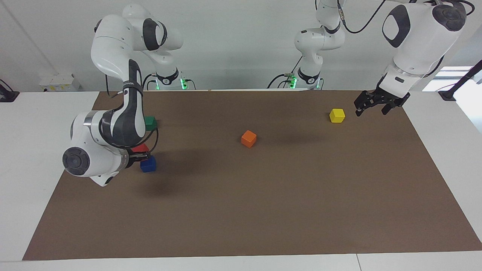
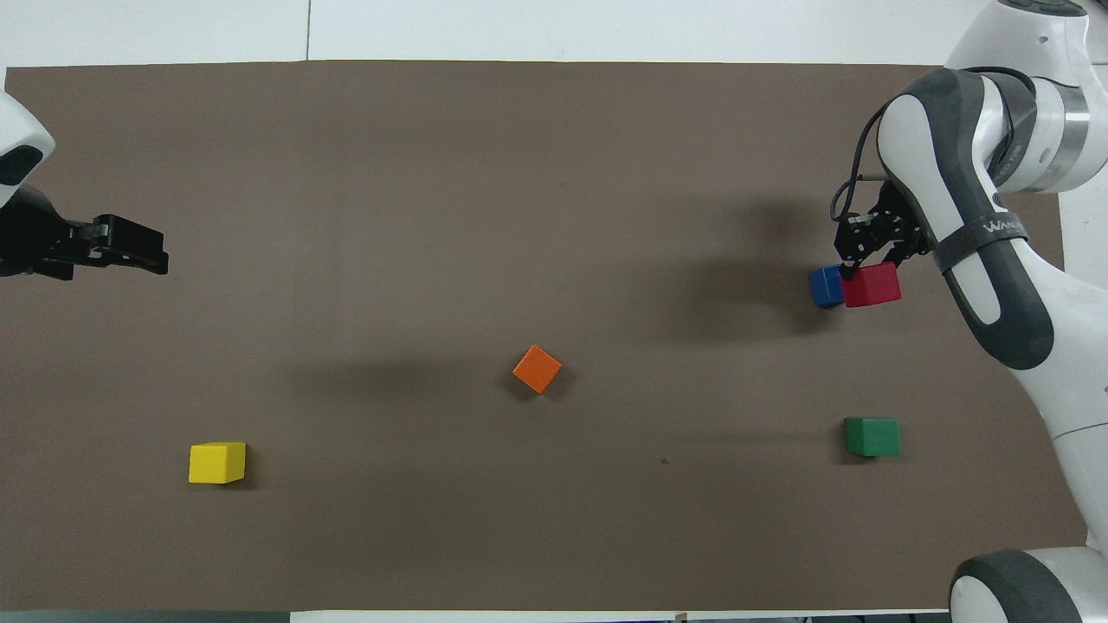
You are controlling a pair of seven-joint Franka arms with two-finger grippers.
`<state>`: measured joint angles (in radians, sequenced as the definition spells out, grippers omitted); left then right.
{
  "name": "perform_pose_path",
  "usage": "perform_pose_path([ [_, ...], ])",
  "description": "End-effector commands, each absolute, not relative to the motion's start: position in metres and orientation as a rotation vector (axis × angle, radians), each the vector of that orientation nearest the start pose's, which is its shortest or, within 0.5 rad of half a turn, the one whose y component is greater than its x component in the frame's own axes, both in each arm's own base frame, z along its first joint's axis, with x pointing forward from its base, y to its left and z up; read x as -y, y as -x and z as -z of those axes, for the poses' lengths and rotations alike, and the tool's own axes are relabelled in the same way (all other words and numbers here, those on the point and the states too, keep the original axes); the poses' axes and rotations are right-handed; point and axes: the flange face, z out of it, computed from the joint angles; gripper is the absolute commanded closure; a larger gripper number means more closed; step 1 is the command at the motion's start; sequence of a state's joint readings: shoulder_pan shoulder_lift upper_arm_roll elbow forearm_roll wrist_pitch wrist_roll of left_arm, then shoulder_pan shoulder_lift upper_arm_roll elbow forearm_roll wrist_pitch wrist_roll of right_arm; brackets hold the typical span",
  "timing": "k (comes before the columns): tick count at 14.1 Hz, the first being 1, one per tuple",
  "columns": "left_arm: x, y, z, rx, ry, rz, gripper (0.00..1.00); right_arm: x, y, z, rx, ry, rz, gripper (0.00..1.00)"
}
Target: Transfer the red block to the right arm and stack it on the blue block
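Right gripper [image 2: 872, 260]: fingers clenched on the red block [image 2: 872, 285], held in the air over the brown mat [image 1: 263, 195] at the right arm's end of the counter [image 1: 30, 150]. In the overhead view the red block overlapped one edge of the blue block [image 2: 825, 286]; in the facing view it showed only partly, above the blue block and mostly hidden by the wrist, and whether the two touched could not be told

Right arm [image 1: 113, 128]: bent low over the mat, its wrist just beside the blue block, which sat on the mat

Left gripper [image 1: 371, 103]: fingers released and spread, holding nothing, raised over the edge of the mat at the left arm's end of the counter, near the yellow block [image 1: 337, 115] and apart from it. Left arm [image 1: 418, 41]: waiting

Green block [image 2: 872, 436]: on the mat, nearer to the robots than the blue block, at the same end of the counter

Orange block [image 2: 537, 369]: on the mat about midway between the two ends, turned cornerwise, well apart from every other block

Yellow block: on the mat, toward the left arm's end
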<state>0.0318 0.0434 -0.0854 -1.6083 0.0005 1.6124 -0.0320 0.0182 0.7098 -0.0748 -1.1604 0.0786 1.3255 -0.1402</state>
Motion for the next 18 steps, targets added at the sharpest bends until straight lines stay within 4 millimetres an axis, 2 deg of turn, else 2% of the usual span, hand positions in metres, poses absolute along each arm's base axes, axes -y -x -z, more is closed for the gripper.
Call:
perform_pose_path([
  [1,0.024,-0.568,-0.587,-0.031,3.146,-0.068,0.00,0.017,-0.689,-0.348,0.135,2.966,-0.828,1.00],
  [6,0.024,-0.567,-0.587,-0.031,3.146,-0.070,0.00,0.018,-0.696,-0.346,0.128,2.973,-0.828,1.00],
  [13,0.024,-0.567,-0.587,-0.031,3.146,-0.070,0.00,-0.003,-0.694,-0.347,0.130,2.987,-0.847,1.00],
  [18,0.022,-0.567,-0.587,-0.026,3.146,-0.070,0.00,-0.001,-0.689,-0.340,0.124,2.983,-0.860,1.00],
])
